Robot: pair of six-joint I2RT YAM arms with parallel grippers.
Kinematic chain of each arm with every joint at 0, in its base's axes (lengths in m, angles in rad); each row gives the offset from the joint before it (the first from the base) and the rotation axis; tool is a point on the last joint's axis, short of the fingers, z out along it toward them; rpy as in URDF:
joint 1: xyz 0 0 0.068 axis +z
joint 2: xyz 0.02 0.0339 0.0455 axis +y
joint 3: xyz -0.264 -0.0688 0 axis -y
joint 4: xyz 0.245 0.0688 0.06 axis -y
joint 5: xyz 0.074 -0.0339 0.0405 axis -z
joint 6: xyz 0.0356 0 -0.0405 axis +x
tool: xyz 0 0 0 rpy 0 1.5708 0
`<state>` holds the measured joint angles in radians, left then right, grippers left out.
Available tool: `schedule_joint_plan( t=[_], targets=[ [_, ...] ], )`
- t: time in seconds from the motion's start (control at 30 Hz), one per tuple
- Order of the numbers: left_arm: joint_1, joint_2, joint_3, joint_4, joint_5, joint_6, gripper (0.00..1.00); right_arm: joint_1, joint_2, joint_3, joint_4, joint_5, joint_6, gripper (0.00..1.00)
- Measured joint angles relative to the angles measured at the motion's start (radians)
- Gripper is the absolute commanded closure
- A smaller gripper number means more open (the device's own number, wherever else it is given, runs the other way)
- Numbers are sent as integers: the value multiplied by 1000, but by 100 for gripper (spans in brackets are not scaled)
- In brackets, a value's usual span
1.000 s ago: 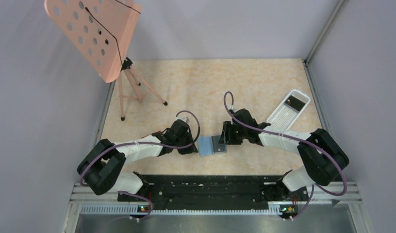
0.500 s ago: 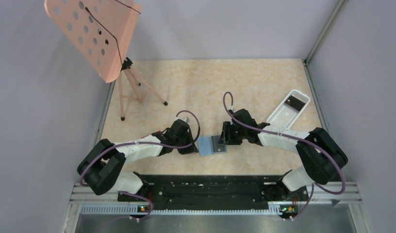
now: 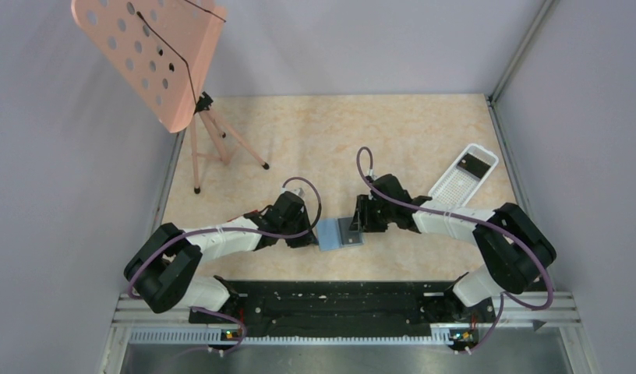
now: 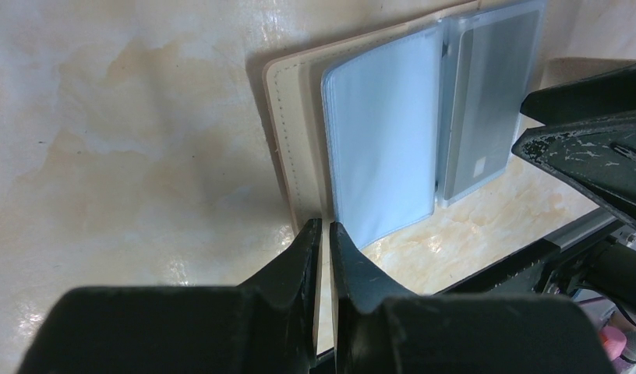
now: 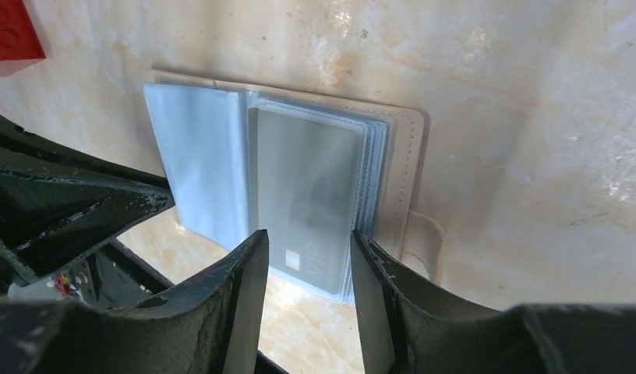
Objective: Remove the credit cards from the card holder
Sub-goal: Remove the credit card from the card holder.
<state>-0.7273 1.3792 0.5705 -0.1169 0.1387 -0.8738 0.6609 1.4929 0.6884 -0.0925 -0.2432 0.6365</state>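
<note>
The card holder [image 3: 330, 234] lies open on the table between both arms, light blue panel [image 4: 385, 132] left, tan cover [image 4: 287, 140] underneath. A grey credit card [image 5: 303, 179] marked VIP sits in the clear sleeves of the right half [image 4: 486, 93]. My left gripper [image 4: 325, 230] is shut to a thin slit, tips at the near edge of the tan cover; the cover's edge shows between them. My right gripper [image 5: 307, 249] is open, its fingers either side of the card's near end. Another dark card [image 3: 474, 164] lies in the white tray.
A white perforated tray [image 3: 455, 187] sits at the right, behind my right arm. A pink music stand [image 3: 151, 54] on a tripod [image 3: 221, 148] occupies the far left. A red brick [image 5: 11, 35] lies left of the holder, behind my left arm. The black base rail [image 3: 330, 300] runs along the near edge.
The right wrist has edged very slightly left toward the holder. Both jaws and the holder stand as before.
</note>
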Motion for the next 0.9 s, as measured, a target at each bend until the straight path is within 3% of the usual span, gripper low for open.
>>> schedule_joint_plan(
  t=[0.4, 0.9],
  targets=[
    [0, 0, 0, 0, 1, -11, 87, 4, 0, 0, 71, -73, 56, 57],
    [0, 0, 0, 0, 1, -15, 87, 4, -7, 0, -14, 18, 37, 57]
  ],
)
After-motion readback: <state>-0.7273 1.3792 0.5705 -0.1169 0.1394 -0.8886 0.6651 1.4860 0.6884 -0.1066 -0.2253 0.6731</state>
